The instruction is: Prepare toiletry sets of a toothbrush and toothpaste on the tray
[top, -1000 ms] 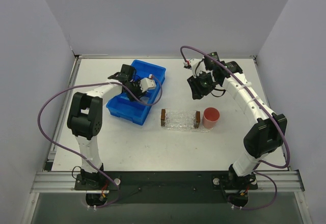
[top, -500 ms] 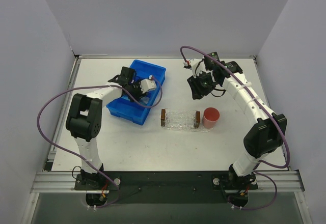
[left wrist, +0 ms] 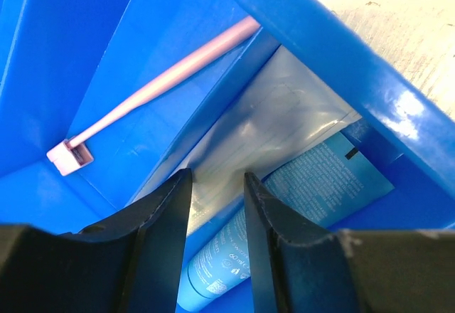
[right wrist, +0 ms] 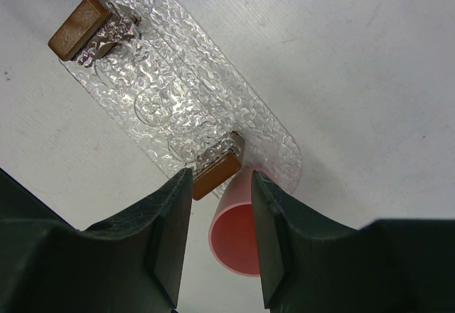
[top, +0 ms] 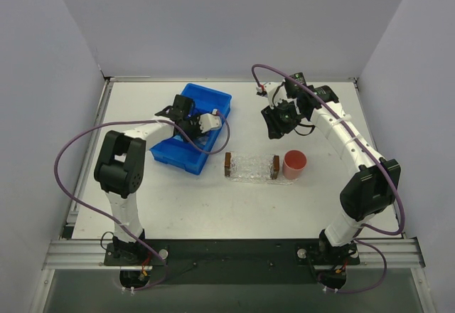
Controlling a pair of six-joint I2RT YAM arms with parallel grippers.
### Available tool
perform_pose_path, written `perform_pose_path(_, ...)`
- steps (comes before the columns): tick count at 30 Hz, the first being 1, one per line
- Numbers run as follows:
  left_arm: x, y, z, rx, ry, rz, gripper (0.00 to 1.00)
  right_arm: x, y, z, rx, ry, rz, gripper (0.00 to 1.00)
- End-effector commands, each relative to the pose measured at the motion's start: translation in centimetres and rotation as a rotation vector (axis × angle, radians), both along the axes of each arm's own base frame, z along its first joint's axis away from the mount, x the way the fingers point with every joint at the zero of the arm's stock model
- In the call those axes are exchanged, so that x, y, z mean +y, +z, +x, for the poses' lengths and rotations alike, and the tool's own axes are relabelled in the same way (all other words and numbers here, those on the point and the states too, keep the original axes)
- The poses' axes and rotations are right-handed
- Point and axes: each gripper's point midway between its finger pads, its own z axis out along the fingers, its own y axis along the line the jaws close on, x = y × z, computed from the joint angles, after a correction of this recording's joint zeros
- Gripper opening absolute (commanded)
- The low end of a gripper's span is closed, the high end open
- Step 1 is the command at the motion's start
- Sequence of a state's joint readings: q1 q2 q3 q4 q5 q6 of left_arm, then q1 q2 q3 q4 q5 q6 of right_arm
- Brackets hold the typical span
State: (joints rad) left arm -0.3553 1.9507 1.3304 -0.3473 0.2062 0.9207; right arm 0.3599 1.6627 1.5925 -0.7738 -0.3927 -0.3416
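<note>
Left gripper (left wrist: 217, 185) down inside the blue bin (top: 168, 150). Fingers parted by a narrow gap, nothing gripped.

- Toothpaste: both tubes share one bin compartment, against the bin's outer wall (left wrist: 341, 50).
- The pale grey-blue tube (left wrist: 284, 121) lies flat. In the left wrist view its near end runs into the gap between the two fingertips, below them. Contact cannot be judged.
- The brighter blue tube (left wrist: 313, 178) lies alongside the pale one and touches it. It runs below the right-hand finger and shows in the gap.
- Toothbrush (left wrist: 163, 78): in the neighbouring bin compartment, across a divider from the tubes. It lies diagonally on the bin floor, squarish end toward the gripper, clear of both fingers.
- Writing: the bright tube has a block of fine white print and a small dark mark. The pale tube has faint lines. Both are too small to read.

Right gripper (right wrist: 220, 181) is held high, well right of the bin, fingers slightly apart and empty.

- Tray (right wrist: 170, 92): on the table just right of the bin, nothing on it, a brown block (right wrist: 78, 25) at each short end.
- Pink cup (right wrist: 238, 235): touching the tray's end farthest from the bin.
</note>
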Motion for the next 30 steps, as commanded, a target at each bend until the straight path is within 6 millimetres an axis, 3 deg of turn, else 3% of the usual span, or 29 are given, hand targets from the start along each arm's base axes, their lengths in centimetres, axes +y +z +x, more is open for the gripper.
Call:
perform_pose_path(1, 0.2, -4.5, -2.2, 0.111, -0.036, 0.065, 0.42, -0.1, -0.3, -0.4, 0.020, 0.009, -0.006, 0.35)
perform_pose_path(13, -0.1, -5.4, -3.0, 0.163, -0.054, 0.073, 0.19, -0.1, -0.2, -0.5, 0.019, 0.007, -0.005, 0.35)
perform_pose_path(18, 0.0, -5.0, -3.2, 0.174, -0.050, 0.074, 0.01, -0.1, -0.2, -0.5, 0.022, 0.008, -0.002, 0.35)
perform_pose_path(24, 0.3, -3.7, -3.4, 0.176, -0.026, 0.066, 0.00, 0.0, -0.3, -0.5, 0.024, 0.010, -0.001, 0.35)
perform_pose_path(30, 0.0, -0.9, -2.2, 0.151, 0.035, 0.010, 0.00, 0.1, -0.3, -0.5, 0.027, 0.011, 0.003, 0.35)
